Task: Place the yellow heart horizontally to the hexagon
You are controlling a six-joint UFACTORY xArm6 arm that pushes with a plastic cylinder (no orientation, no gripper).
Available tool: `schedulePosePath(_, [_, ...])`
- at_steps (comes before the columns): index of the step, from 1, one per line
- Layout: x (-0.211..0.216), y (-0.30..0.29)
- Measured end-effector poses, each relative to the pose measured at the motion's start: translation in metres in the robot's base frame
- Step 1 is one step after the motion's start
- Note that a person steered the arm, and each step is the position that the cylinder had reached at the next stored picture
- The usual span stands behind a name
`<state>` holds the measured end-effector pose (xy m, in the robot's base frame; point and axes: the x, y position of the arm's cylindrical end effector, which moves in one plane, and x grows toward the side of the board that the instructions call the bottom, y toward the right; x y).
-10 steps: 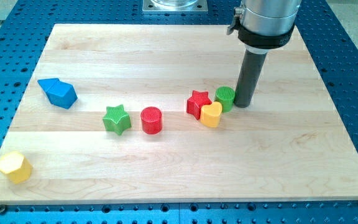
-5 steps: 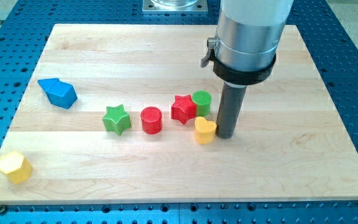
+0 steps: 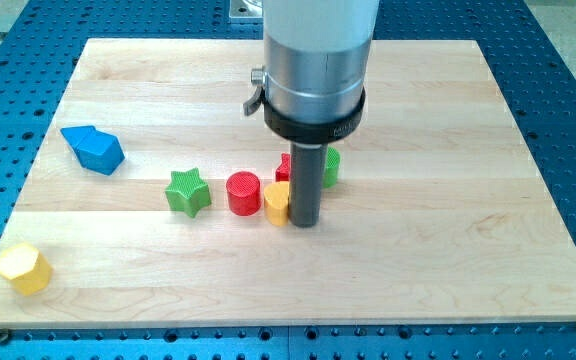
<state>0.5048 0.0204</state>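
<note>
At worktop [image 3: 468, 250] centre, my tip [image 3: 305, 222], a jawless end effector holding nothing, touches the heart's [image 3: 277, 203] 3 o'clock side, positioned to push toward the hexagon [image 3: 23, 268] at 8 o'clock.

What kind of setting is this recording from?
Probably a robotics lab bench: a wooden board lying on a blue perforated table, small coloured blocks such as a green star, and my tip beside the yellow heart.
</note>
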Motion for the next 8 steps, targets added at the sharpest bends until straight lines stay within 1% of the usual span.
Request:
schedulePosePath(2, [-0.024,-0.003])
schedulePosePath(3, [-0.043,-0.003])
schedulePosePath(4, [-0.051,-0.008])
schedulePosePath(5, [-0.033,-0.018])
schedulePosePath(6, [-0.005,-0.025])
schedulePosePath(7, [0.010,-0.025])
schedulePosePath(8, [0.010,-0.024])
